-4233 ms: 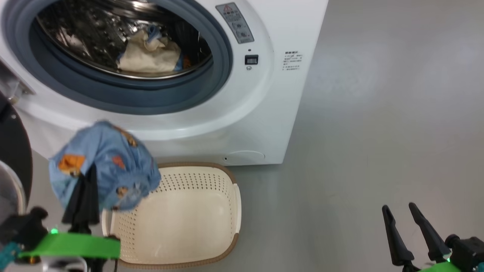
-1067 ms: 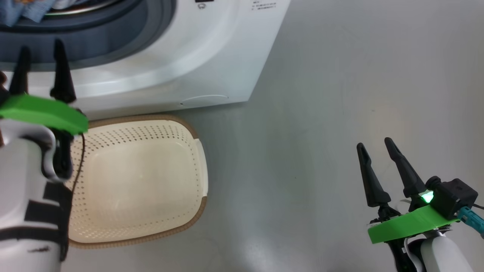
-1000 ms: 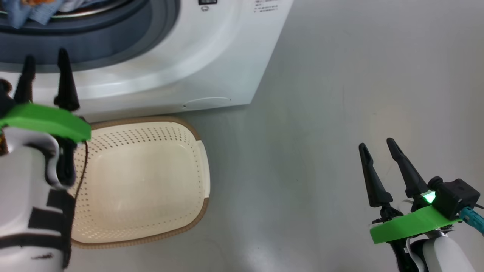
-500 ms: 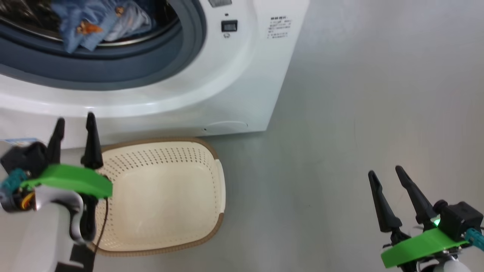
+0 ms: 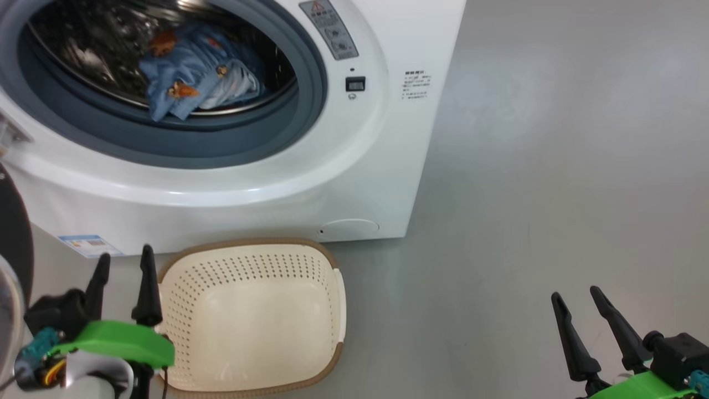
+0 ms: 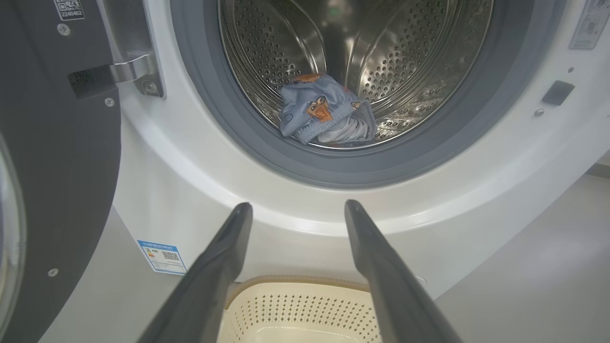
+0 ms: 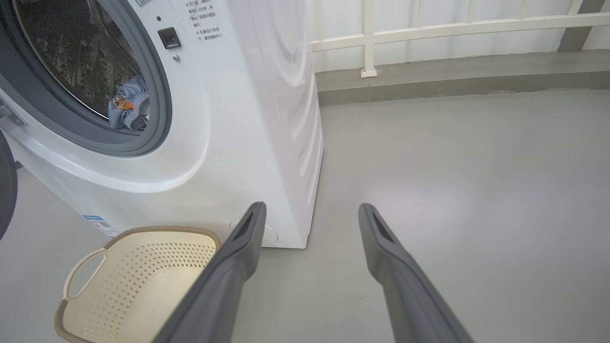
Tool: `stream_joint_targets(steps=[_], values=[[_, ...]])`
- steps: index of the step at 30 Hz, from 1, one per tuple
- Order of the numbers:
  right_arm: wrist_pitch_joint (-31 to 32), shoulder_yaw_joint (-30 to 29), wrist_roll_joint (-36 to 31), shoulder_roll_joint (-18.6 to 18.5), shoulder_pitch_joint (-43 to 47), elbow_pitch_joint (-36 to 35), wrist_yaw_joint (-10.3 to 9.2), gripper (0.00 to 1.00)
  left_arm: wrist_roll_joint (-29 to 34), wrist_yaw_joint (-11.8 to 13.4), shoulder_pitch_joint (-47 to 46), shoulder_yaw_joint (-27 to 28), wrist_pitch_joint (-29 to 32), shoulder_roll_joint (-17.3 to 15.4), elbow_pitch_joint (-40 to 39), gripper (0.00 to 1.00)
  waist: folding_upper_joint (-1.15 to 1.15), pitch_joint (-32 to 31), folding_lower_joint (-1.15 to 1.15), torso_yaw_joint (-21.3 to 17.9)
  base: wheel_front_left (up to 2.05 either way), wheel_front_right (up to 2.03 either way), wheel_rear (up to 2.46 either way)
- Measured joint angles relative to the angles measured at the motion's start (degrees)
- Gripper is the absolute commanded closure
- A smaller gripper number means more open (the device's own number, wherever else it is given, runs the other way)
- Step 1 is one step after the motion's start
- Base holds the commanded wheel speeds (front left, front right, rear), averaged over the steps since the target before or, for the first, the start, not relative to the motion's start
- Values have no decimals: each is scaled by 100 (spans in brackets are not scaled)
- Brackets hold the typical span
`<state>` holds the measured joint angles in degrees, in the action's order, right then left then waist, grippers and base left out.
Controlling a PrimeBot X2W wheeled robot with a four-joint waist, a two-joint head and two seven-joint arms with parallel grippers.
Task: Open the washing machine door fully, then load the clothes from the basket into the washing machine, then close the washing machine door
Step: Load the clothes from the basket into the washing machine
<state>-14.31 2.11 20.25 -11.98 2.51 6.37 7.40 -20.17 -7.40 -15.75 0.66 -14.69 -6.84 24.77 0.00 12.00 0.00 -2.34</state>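
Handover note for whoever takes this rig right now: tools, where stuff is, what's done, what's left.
Left tool: open, empty, by the left side of the basket, pointing at the washing machine.
Right tool: open, empty, over the floor to the machine's right.
Clothes: in the drum, near its front lip.
Basket: empty, on the floor in front of the machine.
Washing machine door: swung open to the left.
Done: door opened, clothes loaded.
Left: close the door.
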Motion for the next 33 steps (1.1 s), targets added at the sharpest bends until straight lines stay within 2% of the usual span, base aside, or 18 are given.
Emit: stream_joint_targets(steps=[22, 33], values=[[0, -189, 10, -44, 606, -20, 0, 0, 233, 0, 1589, 339, 1, 110, -1036, 0, 0, -700, 0, 142, 0, 0, 0], [0, -250, 10, -44, 736, -52, 0, 0, 242, 0, 1701, 338, 1, 179, -1188, 0, 0, -782, 0, 139, 0, 0, 0]])
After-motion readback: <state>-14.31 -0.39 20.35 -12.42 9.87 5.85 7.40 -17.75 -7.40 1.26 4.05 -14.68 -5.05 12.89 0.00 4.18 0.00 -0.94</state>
